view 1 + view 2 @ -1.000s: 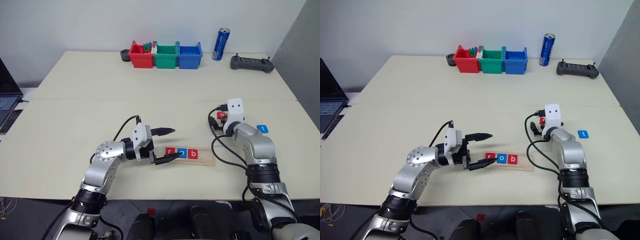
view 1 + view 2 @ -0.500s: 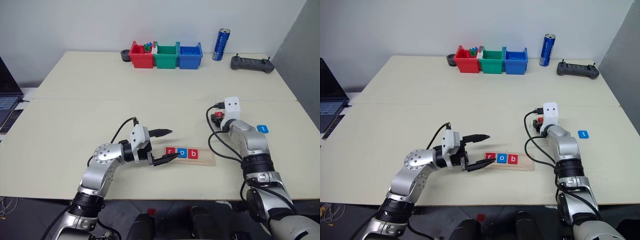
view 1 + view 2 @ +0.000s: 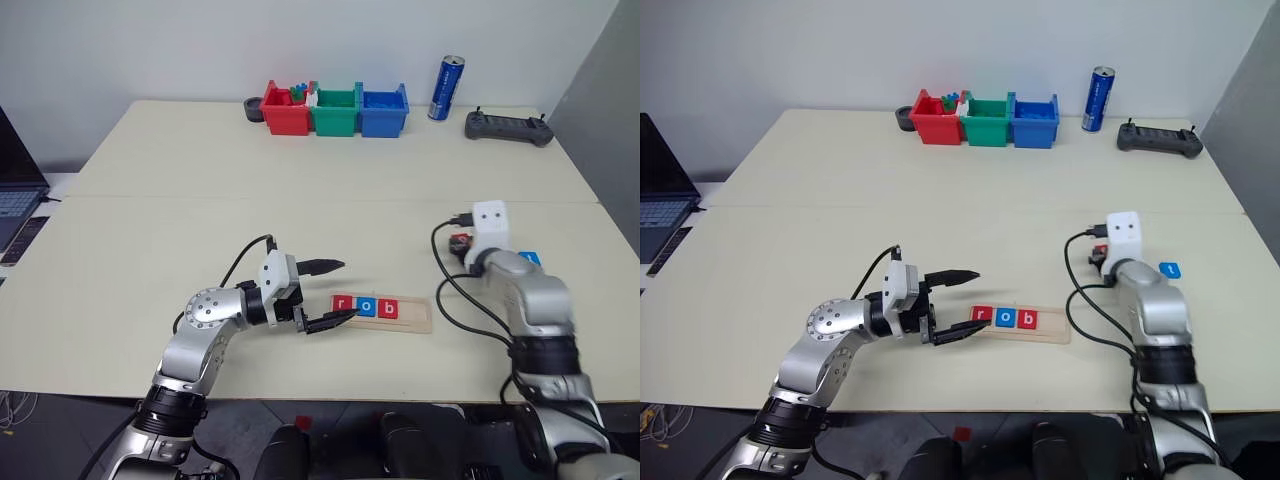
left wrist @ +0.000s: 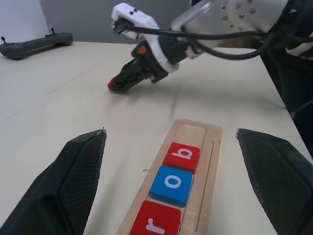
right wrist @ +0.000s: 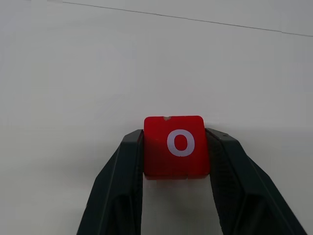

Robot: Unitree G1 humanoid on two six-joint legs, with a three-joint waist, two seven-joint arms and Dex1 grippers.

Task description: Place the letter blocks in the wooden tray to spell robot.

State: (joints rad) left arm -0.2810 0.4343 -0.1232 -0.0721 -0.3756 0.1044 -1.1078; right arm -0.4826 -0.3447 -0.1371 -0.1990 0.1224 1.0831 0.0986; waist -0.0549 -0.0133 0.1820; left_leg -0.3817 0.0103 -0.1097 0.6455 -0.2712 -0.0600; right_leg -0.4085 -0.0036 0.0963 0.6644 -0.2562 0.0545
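— Gripping anything, that right gripper?
— Yes, its two black fingers are clamped on the sides of the red "o" block, letter facing up.
— And the left gripper?
— Spread wide and holding nothing, at the left end of the wooden tray.
— What sits in the tray?
— Red "r", blue "o", red "b", side by side from the left end. The blue "t" block lies on the table, just right of the right arm.
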